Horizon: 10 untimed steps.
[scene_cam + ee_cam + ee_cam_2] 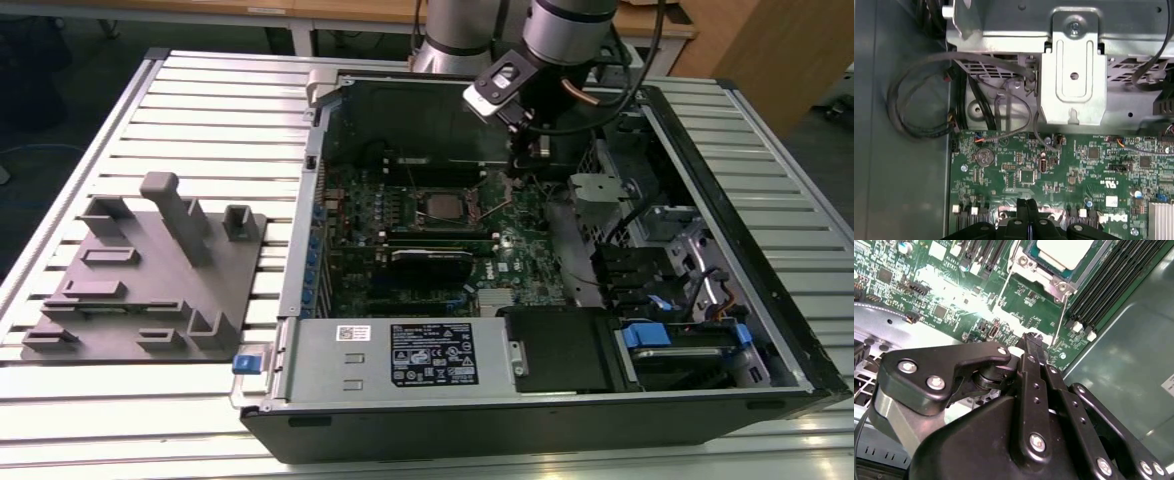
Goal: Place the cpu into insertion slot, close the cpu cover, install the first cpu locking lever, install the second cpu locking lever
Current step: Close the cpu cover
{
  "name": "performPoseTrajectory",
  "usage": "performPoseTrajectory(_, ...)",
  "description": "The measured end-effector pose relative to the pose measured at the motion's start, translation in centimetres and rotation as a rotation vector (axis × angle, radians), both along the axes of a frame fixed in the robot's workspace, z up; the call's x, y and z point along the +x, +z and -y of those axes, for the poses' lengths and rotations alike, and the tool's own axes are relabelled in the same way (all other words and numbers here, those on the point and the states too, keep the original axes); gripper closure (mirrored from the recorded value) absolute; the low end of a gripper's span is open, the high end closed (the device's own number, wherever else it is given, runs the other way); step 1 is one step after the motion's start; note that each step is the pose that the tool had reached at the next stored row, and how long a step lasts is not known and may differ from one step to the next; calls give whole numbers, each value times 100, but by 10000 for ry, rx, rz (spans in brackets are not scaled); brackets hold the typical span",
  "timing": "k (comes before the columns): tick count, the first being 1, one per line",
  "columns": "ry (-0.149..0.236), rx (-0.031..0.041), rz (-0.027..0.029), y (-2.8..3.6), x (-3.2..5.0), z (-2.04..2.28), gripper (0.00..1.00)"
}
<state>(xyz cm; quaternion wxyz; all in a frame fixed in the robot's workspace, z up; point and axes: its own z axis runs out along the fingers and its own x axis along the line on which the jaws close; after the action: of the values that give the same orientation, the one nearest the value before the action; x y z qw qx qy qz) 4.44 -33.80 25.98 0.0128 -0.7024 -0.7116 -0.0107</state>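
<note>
Green motherboard around pale silver square cpu within metal cpu cover

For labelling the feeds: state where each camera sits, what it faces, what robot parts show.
Exterior view: off the arm, looking down into the open computer case; arm and gripper show.
Second wrist view: at the wrist, along the gripper toward the cpu.
First wrist view: at the wrist, past the gripper across the motherboard.
Both wrist views share gripper and motherboard.
</note>
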Motion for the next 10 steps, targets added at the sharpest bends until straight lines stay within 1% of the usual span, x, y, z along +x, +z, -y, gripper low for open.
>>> performPoseTrajectory(4, 0, 1, 0, -9, 46, 0, 89)
performPoseTrajectory(10, 0, 1, 0, -11, 57, 0, 89)
